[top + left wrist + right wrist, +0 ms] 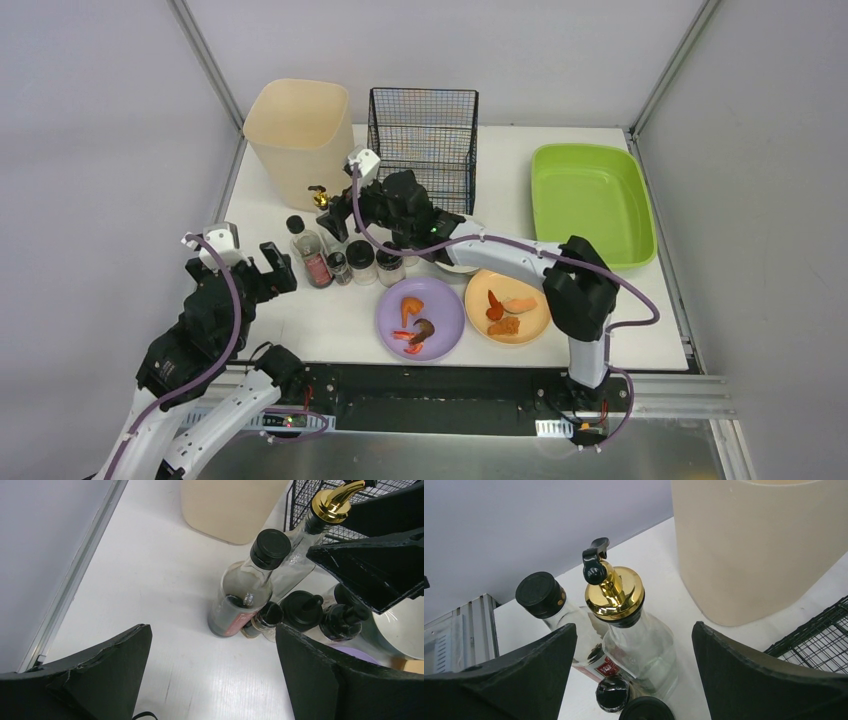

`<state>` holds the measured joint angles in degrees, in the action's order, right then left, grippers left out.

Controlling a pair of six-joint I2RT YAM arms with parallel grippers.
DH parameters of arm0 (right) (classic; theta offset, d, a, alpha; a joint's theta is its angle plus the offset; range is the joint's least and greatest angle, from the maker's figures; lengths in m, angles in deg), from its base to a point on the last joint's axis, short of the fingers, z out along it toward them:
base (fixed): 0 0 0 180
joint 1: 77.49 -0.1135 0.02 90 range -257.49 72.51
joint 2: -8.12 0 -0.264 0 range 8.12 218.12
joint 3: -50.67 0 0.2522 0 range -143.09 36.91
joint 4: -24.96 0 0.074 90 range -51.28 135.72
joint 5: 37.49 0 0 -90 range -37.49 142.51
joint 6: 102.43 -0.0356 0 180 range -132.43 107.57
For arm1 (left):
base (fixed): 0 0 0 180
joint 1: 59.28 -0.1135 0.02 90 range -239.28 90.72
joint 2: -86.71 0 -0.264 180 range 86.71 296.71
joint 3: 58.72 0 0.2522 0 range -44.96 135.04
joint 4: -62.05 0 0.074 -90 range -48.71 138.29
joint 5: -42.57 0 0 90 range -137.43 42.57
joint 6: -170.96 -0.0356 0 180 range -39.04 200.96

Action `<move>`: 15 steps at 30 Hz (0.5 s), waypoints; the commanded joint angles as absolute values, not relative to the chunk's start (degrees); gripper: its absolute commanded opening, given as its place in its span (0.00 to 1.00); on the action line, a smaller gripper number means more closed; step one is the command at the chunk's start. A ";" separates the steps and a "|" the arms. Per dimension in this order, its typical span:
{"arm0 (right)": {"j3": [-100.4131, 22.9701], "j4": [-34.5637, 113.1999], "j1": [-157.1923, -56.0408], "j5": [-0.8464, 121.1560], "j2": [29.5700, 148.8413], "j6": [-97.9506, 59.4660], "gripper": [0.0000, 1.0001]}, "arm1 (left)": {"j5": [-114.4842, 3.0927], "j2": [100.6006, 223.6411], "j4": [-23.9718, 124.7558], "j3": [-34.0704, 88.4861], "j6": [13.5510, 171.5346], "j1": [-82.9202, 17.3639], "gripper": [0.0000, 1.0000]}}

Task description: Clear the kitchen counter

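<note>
The matte white kitchen counter (500, 190) was crowded. A tall cream plastic bin (290, 165) stood at its far-left corner, a black wire basket (420, 150) on the far edge and a lime-green plastic tub (590, 195) at the far-right corner. A purple plate (447, 305) and an orange plate (535, 322) of food scraps lay along the near edge.

Bottles were clustered by the left edge. The right jaws were spread wide astride a clear glass bottle with a gold pourer (616, 600), with no contact visible. The left jaws, fully open and empty, were aimed at a black-capped glass bottle with a red label (240, 590).

The counter was judged rigid and smooth, so things could slide on it. The glass was judged heavy, slippery and fragile. A hold on the body below the shoulder, not on the pourer, was thought best.
</note>
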<state>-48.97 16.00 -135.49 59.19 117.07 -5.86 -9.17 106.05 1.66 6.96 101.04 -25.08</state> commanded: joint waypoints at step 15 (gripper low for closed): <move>-53.52 5.50 -138.07 55.43 122.25 -0.50 0.70 | -10.23 107.62 1.93 6.50 99.54 -25.12 0.96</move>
